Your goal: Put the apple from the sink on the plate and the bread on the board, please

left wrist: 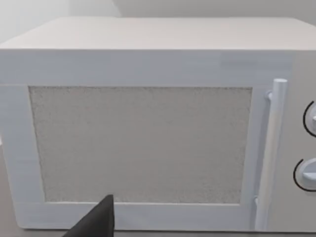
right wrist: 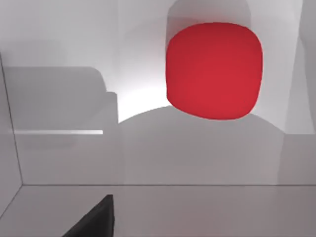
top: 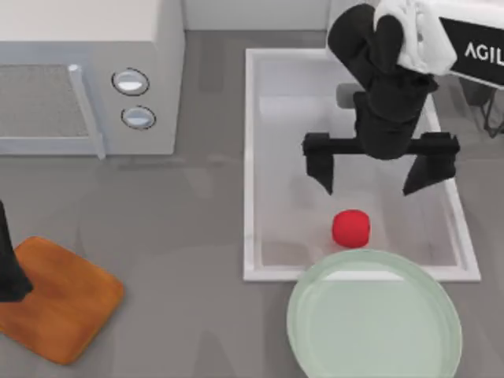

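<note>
The apple [top: 351,228] lies in the sink [top: 250,165] near its front rim, bare basin floor all round it; the plate [top: 374,319] overlaps that rim just beside it, and the board [top: 59,309] sits well apart at the table's left edge. The right gripper [top: 368,181] hangs over the basin, fingers spread wide and empty, just behind the apple; the left arm [top: 9,268] is parked over the board's edge, facing the microwave [left wrist: 148,123].

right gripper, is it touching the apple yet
Apart. In the top view the right gripper hangs open over the sink, and bare white basin floor shows between its fingers and the apple.
</note>
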Controlling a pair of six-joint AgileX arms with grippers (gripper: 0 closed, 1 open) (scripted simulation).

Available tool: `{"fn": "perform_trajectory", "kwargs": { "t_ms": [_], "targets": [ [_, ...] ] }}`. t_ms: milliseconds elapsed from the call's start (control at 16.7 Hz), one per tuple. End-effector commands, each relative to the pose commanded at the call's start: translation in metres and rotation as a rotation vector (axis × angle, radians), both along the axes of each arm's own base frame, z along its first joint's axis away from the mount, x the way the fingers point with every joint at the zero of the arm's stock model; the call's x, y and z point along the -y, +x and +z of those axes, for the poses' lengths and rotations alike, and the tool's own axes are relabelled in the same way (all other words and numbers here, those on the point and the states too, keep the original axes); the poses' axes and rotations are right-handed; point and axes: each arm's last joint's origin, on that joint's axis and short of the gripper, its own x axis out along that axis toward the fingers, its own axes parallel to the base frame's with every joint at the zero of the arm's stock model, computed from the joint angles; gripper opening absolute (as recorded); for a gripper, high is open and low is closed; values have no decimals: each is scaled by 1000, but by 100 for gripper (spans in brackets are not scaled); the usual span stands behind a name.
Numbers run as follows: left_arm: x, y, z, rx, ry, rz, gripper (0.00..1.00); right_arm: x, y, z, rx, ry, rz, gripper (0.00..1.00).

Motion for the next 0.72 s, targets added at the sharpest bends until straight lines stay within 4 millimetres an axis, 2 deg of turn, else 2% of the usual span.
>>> {"fn": "perform_trajectory", "kwargs": {
  "t_ms": [480,600,720],
  "targets": [
    [0,0,0,0,0,0,100,-2,3,-11,-17,-8,-5,100],
    [0,0,0,0,0,0,100,-3,6,-32,-21,-10,-4,100],
    [0,0,0,0,0,0,100,-5,8,-63,-15,-7,-3,100]
  ]
}}
